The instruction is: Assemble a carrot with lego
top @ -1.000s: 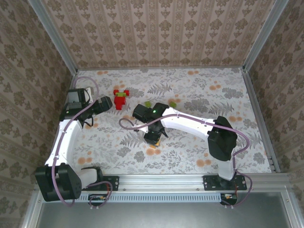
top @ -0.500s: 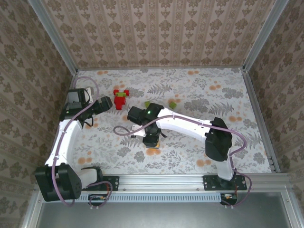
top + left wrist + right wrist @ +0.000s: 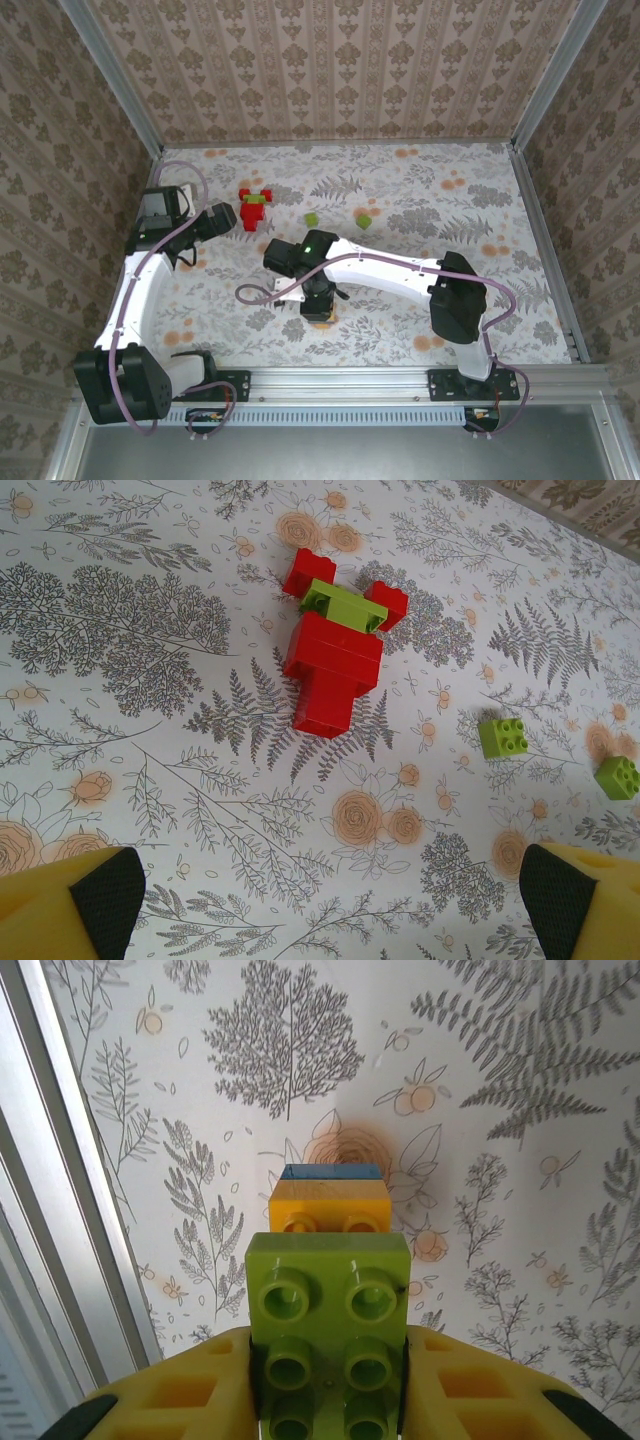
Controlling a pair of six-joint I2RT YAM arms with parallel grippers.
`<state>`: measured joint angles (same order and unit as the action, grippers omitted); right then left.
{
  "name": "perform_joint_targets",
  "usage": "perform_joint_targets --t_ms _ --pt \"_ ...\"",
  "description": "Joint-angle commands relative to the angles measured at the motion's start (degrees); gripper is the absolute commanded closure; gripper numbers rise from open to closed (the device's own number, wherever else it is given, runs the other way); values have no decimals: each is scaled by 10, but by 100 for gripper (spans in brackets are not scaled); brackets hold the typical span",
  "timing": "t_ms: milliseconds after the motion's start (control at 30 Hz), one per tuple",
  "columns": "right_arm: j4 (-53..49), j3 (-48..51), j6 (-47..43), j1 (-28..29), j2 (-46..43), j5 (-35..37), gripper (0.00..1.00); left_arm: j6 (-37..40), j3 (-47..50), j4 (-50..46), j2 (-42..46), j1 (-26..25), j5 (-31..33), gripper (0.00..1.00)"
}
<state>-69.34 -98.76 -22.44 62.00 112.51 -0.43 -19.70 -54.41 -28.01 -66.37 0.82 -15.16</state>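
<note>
The right pincer (image 3: 328,1400) is squeezing the carrot (image 3: 328,1260) by its green end, with a yellow finger (image 3: 180,1395) pressing on either side of the green brick (image 3: 328,1300). Beyond that brick, a yellow-orange brick (image 3: 328,1205) and then a blue brick (image 3: 330,1171) are pointing toward the table (image 3: 450,200). I cannot tell whether the blue end is touching it. From above, the carrot (image 3: 320,314) is showing as an orange bit under the right pincer (image 3: 318,300), in the near middle of the table.

The left pincer (image 3: 330,900) is standing wide open and gripping nothing. Ahead of it, a red clump of bricks (image 3: 335,665) with a green piece on top is lying on the table. Two loose green bricks (image 3: 503,737) (image 3: 619,777) are sitting apart to its right.
</note>
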Motion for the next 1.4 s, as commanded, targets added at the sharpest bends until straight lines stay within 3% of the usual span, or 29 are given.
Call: perform_joint_targets --t_ms 0,367,500,667,867,1000,1100,1200,1367 --pt "0 16 -9 2 -1 -6 67 9 -18 -10 5 -2 0 0" --pt "15 49 -8 1 -19 -7 60 9 -18 -10 5 -2 0 0" --pt "28 65 -10 1 -31 -9 51 9 -18 -11 5 -2 0 0" --pt "41 74 -10 1 -49 -12 32 9 -17 -11 5 -2 -2 0" --pt "60 74 -8 1 -87 -7 23 11 -16 -8 5 -3 -1 0" --pt "102 81 1 1 -138 41 20 10 -14 -2 6 -3 -4 0" --pt "152 96 10 -1 -185 87 18 1 -3 26 8 -4 -27 0" --pt "197 106 30 -22 -222 111 15 -22 23 94 10 -3 -91 0" --pt "233 99 80 -122 -244 99 14 -87 65 252 1 -4 -187 0"
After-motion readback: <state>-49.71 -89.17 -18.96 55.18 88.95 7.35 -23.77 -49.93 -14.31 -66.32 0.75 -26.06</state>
